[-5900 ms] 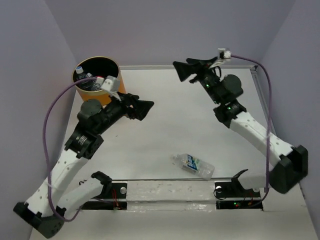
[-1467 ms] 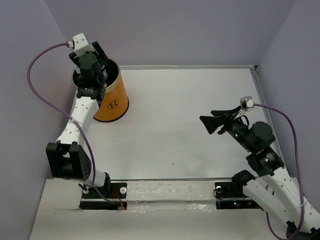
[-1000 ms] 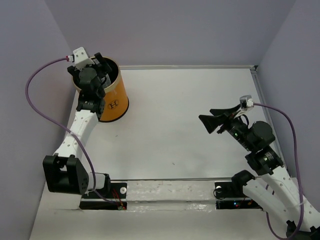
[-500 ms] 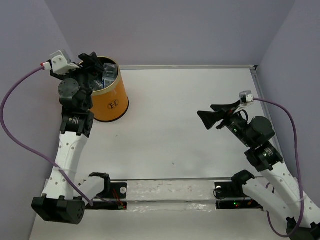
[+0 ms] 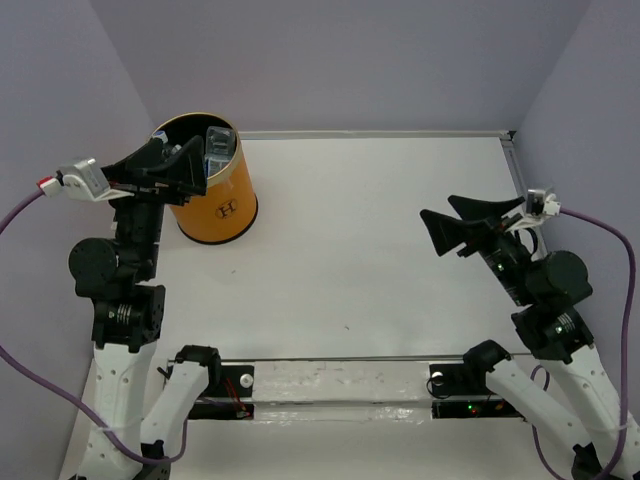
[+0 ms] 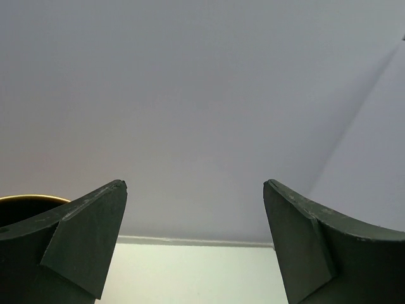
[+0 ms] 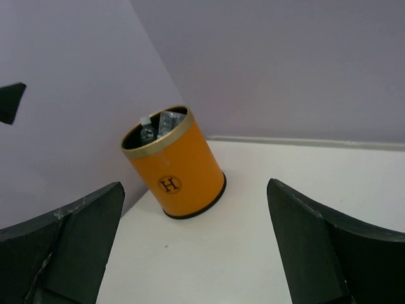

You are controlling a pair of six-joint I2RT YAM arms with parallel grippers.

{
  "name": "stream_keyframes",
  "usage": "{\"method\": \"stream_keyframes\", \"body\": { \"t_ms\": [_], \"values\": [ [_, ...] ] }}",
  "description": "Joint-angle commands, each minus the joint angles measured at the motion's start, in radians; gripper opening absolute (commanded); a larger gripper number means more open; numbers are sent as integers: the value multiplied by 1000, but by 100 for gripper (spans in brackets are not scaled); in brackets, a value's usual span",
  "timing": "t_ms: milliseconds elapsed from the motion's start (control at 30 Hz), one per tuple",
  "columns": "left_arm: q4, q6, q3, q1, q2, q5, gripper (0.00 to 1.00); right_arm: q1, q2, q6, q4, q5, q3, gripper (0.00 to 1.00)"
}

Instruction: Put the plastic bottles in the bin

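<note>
The left hand (image 6: 195,188) and right hand (image 7: 194,185) were held wide, empty; the bottles (image 5: 213,146) in the bin (image 5: 218,208) were judged light, crushable, best gripped mid-body.

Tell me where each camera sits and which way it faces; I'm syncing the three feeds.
Top external: fixed above and behind the arm bases, looking down on the table; the left arm, the right arm, the left gripper and the right gripper show.
Left wrist: on the left arm, facing the wall above the table's edge; its open gripper frames the view.
Right wrist: on the right arm, facing across the table at the bin with bottles inside; its open gripper shows.
Shared: all three show the bin.
</note>
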State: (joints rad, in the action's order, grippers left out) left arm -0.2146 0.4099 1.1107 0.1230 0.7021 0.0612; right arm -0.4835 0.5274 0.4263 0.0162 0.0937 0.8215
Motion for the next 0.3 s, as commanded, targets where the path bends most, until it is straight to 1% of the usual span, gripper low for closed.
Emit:
{"method": "stream_keyframes", "body": {
  "t_ms": [0, 33, 67, 133, 267],
  "values": [
    [32, 26, -40, 3, -67, 190, 99, 3, -85, -7, -59, -83, 71, 100],
    [37, 24, -55, 3, -96, 204, 99, 3, -95, -14, -59, -98, 58, 100],
    [40, 21, -63, 3, -107, 210, 99, 3, -99, -15, -59, -153, 51, 100],
    [34, 12, -80, 3, -138, 219, 99, 3, -93, -12, -64, -178, 41, 100],
    [8, 9, -66, 3, -141, 198, 99, 3, -43, -21, -108, -175, 68, 100]
  ]
}}
